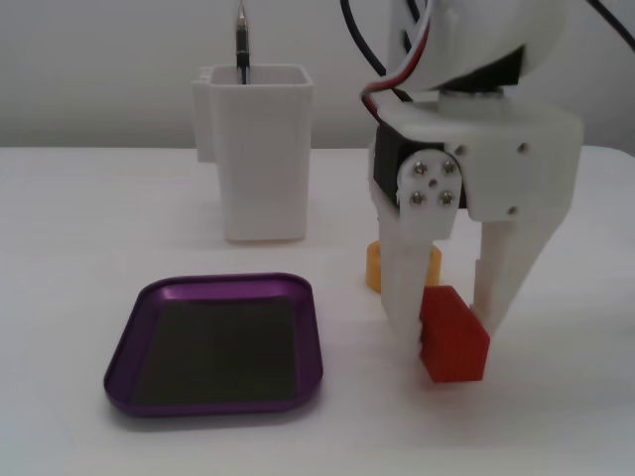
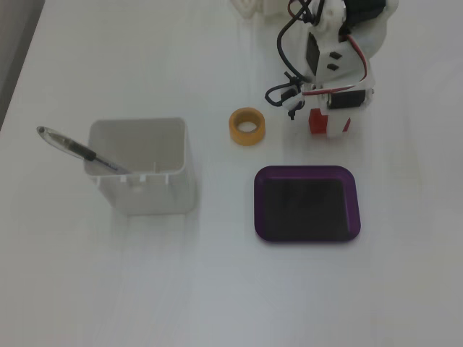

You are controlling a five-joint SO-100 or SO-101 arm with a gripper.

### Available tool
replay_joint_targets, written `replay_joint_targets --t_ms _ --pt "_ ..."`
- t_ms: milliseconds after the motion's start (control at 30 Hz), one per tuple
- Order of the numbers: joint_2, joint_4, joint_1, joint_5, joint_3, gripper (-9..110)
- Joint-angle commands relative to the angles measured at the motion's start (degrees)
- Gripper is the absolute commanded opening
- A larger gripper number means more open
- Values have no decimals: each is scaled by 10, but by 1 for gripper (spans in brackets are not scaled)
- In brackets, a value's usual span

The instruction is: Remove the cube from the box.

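My tool [image 1: 451, 342] has the cube [image 1: 454, 337] pinched between its two fingers, closed only as far as the block's width allows. In the low fixed view the cube sits at my fingertips, its underside at or just above the tabletop [image 1: 79, 248]; I cannot tell whether it touches. The box [image 1: 213, 342] lies off to one side of my tool, well clear of it, and its dark floor is empty, so I judge the cube is already out and the step in hand is setting it down.

In the fixed view from above, my tool [image 2: 329, 124] hangs just beyond the box's [image 2: 306, 204] far rim, with the cube [image 2: 317, 121] showing red beneath the wrist. The tape roll [image 2: 247, 126] sits near my tool on its other side, and the white container [image 2: 141, 166] with the pen [image 2: 76, 148] in it stands well apart.

To do this well, I would lower gently until the cube rests flat, then open the fingers just enough to free it. I would lift straight up so that neither finger drags the ridged sides, and keep clear of the tape roll and the box rim.
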Motion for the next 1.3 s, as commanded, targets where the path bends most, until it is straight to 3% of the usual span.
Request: replay_joint_targets --t_ms 0,300,667,1067,1267 --pt "36 -42 0 -3 29 -1" --pt "36 -54 -1 -3 45 0" --pt "46 -42 -3 0 45 16" --pt "190 163 -2 -1 -160 16" --pt "338 206 -2 3 -163 16"
